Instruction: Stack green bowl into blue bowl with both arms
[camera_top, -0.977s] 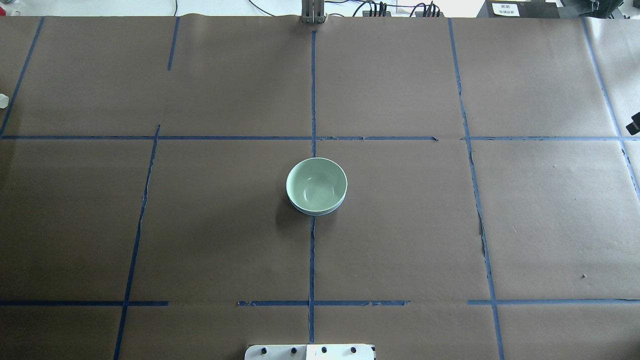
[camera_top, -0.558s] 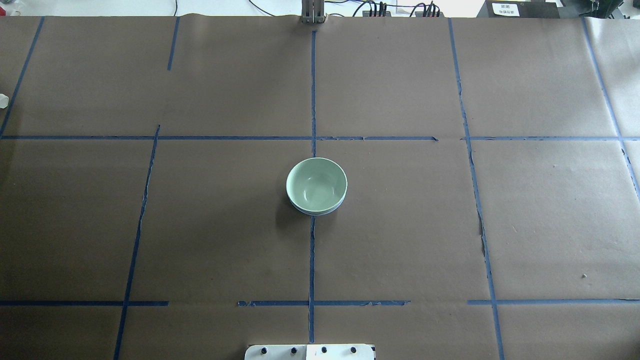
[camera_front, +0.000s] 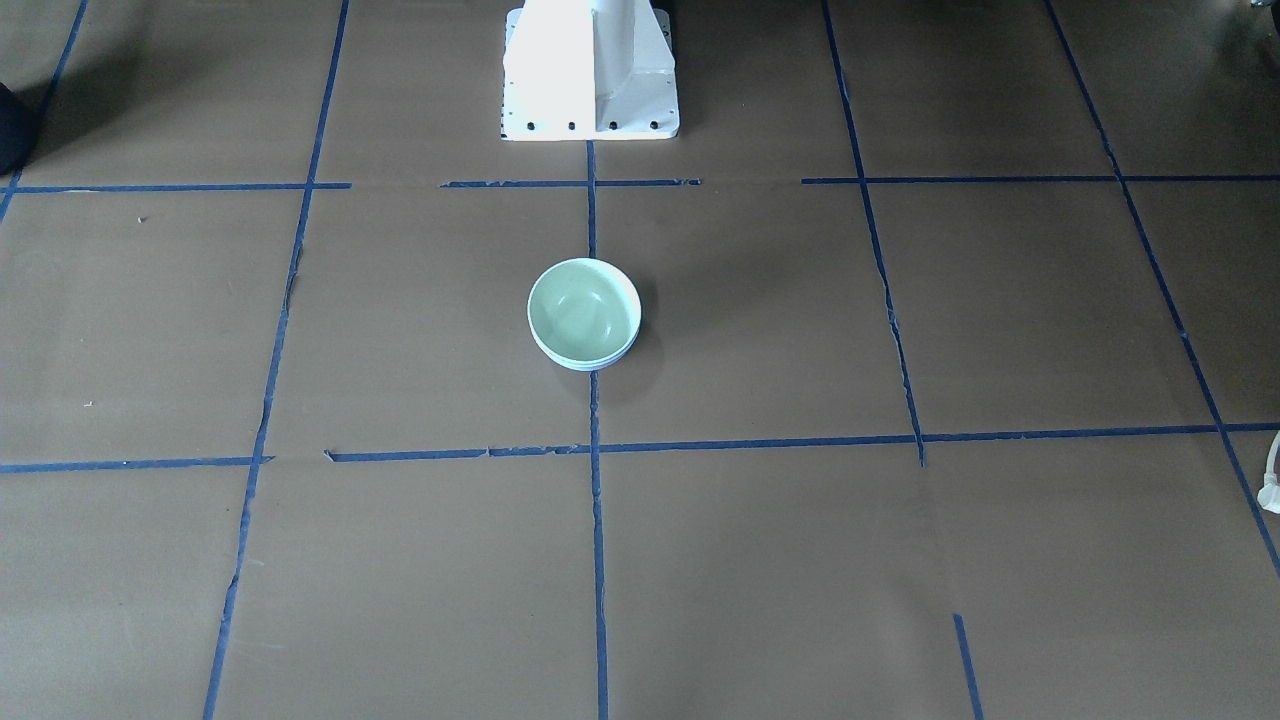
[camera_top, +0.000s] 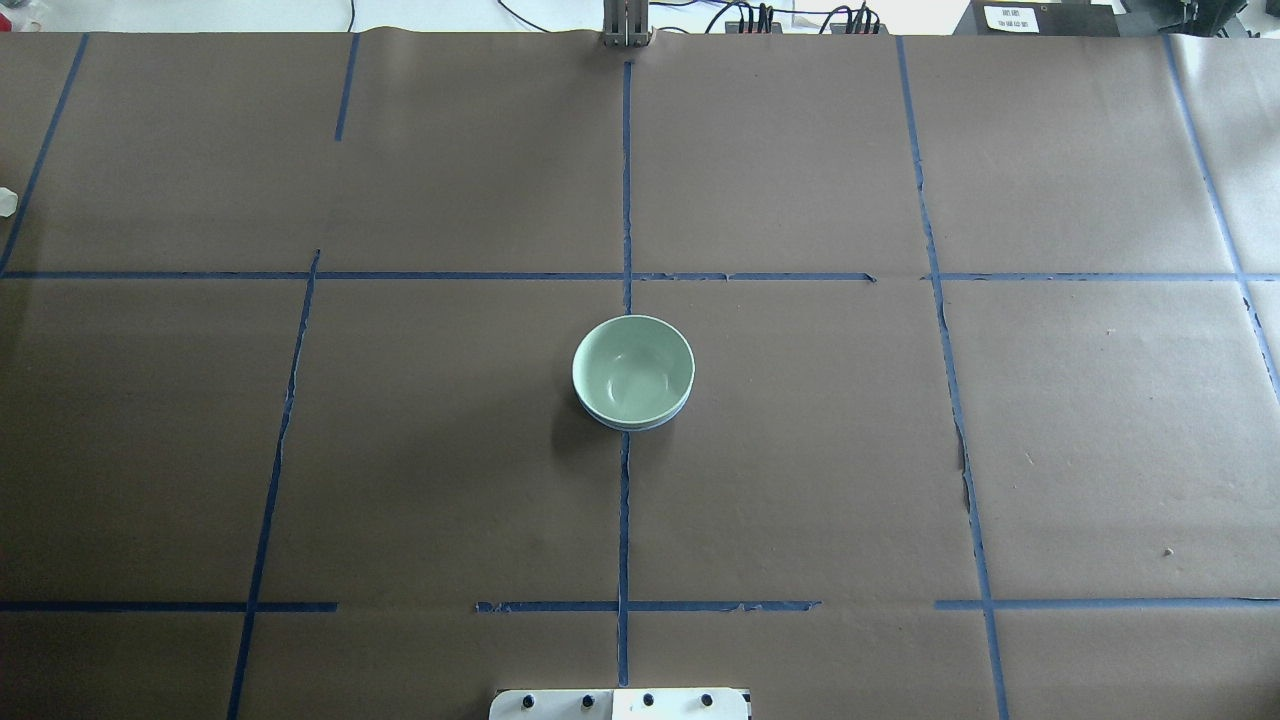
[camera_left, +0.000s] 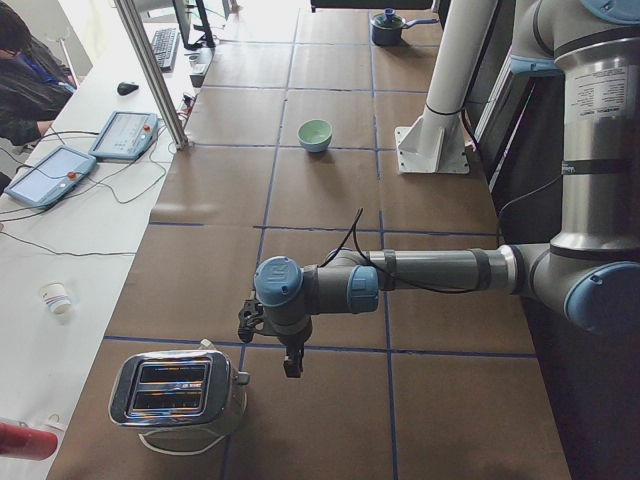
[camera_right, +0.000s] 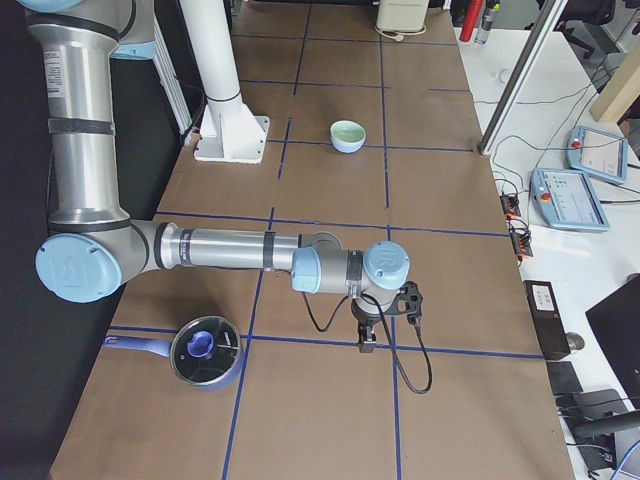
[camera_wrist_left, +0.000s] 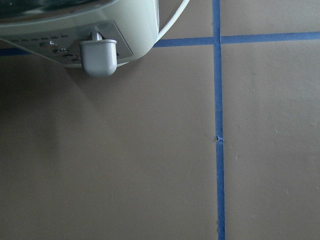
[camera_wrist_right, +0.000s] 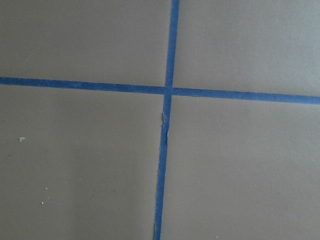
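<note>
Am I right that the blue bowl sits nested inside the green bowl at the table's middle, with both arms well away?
Reversed: the green bowl sits nested inside the blue bowl, whose rim peeks out beneath it in the overhead exterior view; the rest holds.

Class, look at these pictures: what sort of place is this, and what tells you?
Most likely a robotics lab: a jointed robot arm reaches over a table gridded with blue tape, and wired control tablets lie on a side bench.
</note>
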